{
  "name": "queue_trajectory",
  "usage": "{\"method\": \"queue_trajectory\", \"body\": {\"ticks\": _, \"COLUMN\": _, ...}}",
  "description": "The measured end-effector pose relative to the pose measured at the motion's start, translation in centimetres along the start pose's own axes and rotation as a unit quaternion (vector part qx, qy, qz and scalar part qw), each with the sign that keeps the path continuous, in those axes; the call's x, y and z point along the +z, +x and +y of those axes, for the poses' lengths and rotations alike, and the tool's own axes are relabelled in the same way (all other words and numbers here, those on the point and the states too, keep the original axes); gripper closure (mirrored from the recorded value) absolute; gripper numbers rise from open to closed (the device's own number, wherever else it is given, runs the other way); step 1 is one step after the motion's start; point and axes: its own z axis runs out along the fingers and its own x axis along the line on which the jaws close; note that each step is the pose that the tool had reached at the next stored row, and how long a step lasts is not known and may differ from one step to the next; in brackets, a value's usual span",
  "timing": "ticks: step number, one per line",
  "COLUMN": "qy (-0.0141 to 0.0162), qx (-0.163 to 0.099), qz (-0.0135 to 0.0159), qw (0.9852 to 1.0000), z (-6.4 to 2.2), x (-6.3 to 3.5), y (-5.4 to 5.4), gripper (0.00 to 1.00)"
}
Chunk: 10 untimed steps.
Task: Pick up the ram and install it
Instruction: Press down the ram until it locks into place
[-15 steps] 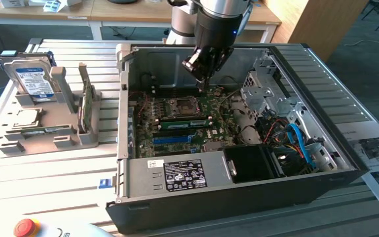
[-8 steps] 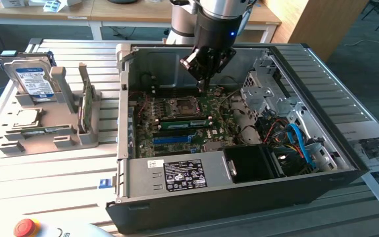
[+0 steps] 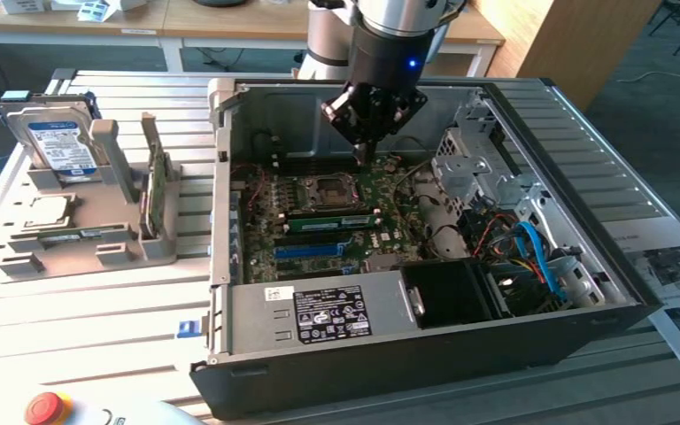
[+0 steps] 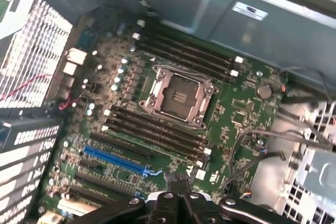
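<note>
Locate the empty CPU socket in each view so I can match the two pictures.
Exterior view: the CPU socket sits mid-motherboard inside the open case, just below the gripper in the picture.
Wrist view: the CPU socket lies between two banks of dark memory slots.
Shared landmark: the blue expansion slot.

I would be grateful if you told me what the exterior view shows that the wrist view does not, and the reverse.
Exterior view adds: the hard drive standing in a rack beside the case, the CPU chip lying in that rack, the power supply and a red button.
Wrist view adds: the coin battery and a white label on the case wall.
Both: the shut gripper over the motherboard, the empty CPU socket and the blue slot.
</note>
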Motion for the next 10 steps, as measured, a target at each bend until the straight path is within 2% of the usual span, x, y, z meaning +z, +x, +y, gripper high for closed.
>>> {"method": "queue_trajectory", "body": {"ticks": 4, "qy": 0.0003, "qx": 0.035, "qz": -0.0014, "qw": 0.9994, "z": 0.0, "x": 0.08, "y": 0.0, "gripper": 0.89}}
{"method": "queue_trajectory", "body": {"ticks": 7, "qy": 0.0005, "qx": 0.06, "qz": -0.0024, "qw": 0.9982, "z": -0.01, "x": 0.14, "y": 0.0, "gripper": 0.89}}
{"method": "queue_trajectory", "body": {"ticks": 10, "qy": 0.001, "qx": 0.11, "qz": -0.0045, "qw": 0.9939, "z": -0.01, "x": 0.24, "y": 0.0, "gripper": 0.89}}
